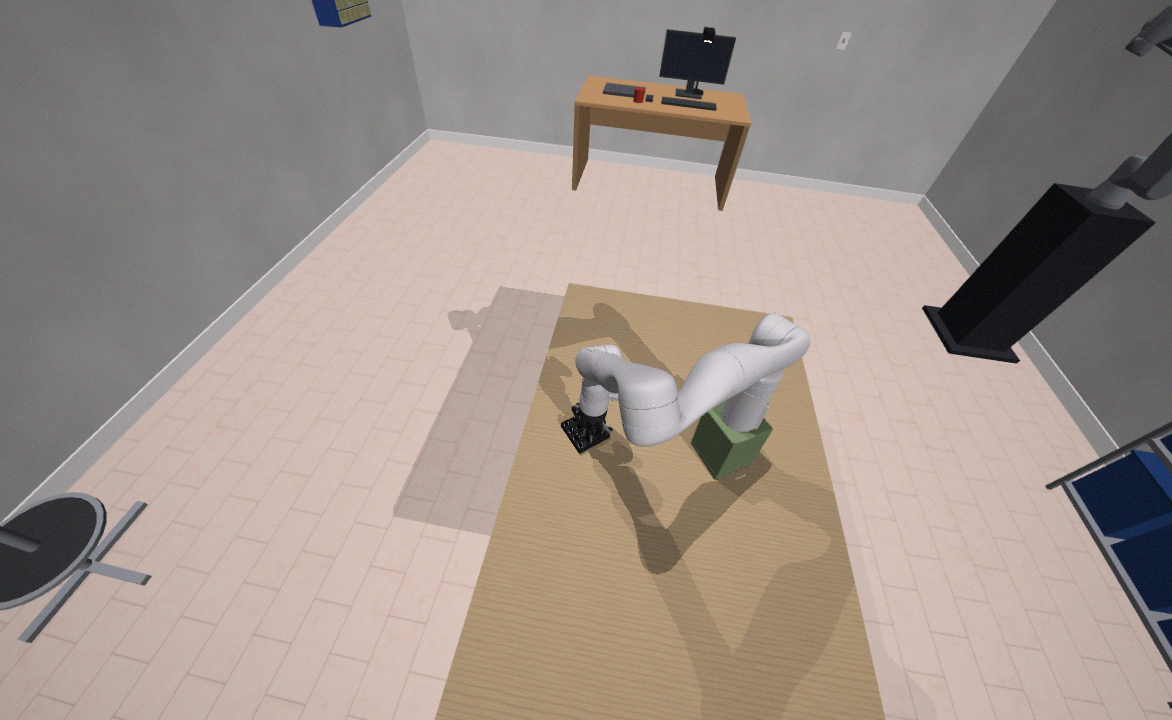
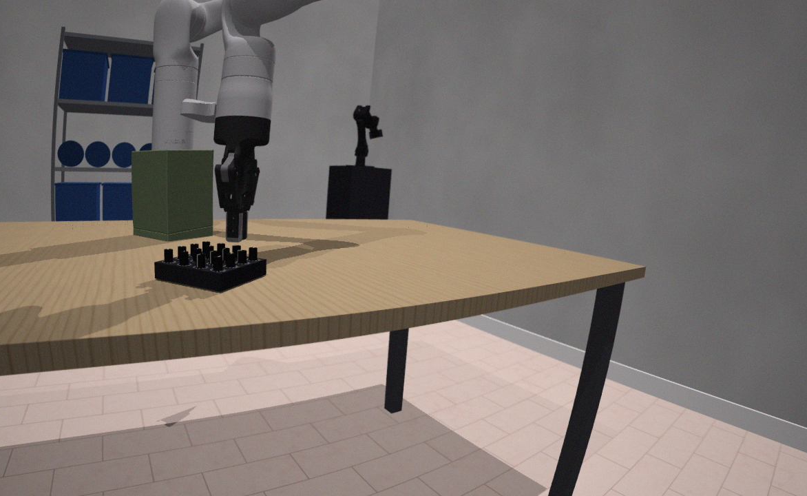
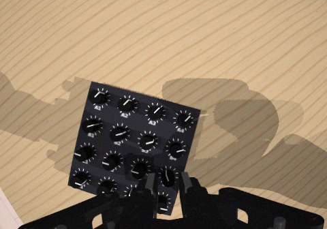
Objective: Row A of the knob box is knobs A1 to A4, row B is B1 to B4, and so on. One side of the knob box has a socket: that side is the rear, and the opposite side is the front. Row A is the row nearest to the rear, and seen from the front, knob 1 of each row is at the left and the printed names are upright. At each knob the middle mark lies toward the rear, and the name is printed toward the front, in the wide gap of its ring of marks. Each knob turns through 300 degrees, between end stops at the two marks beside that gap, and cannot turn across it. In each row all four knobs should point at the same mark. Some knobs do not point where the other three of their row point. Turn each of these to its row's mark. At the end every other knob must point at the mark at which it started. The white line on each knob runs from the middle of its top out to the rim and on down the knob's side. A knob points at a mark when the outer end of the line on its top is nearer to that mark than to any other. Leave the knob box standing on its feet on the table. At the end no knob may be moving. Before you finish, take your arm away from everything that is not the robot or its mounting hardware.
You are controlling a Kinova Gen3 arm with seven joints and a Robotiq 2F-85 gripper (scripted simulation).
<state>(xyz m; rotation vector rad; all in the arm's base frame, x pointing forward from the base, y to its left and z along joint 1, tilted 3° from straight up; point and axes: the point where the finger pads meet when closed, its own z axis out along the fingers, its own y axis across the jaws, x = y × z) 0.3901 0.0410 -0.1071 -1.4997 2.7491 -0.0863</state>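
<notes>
The black knob box (image 1: 584,445) (image 2: 187,276) (image 3: 136,121) stands flat on the table. My gripper (image 2: 236,238) (image 3: 168,183) is slightly open and empty, above the box, its tips framing C4 in the wrist view. In that view the row A lines, as on A3 (image 3: 155,112), point up-right. The row B lines, as on B2 (image 3: 119,133), point right and slightly up. C1 (image 3: 85,153), C2 (image 3: 112,162) and C3 (image 3: 140,170) point left; C4 (image 3: 167,180) points roughly up. D1 (image 3: 80,179) seems to point lower left. Fingers partly cover row D; D2 to D4 cannot be read surely.
The wooden table (image 1: 563,573) (image 2: 394,265) (image 3: 163,28) carries the box near one long edge. The arm's green base block (image 1: 731,443) (image 2: 172,194) stands beyond the box in the exterior view. Dark arm shadows cross the table around the box.
</notes>
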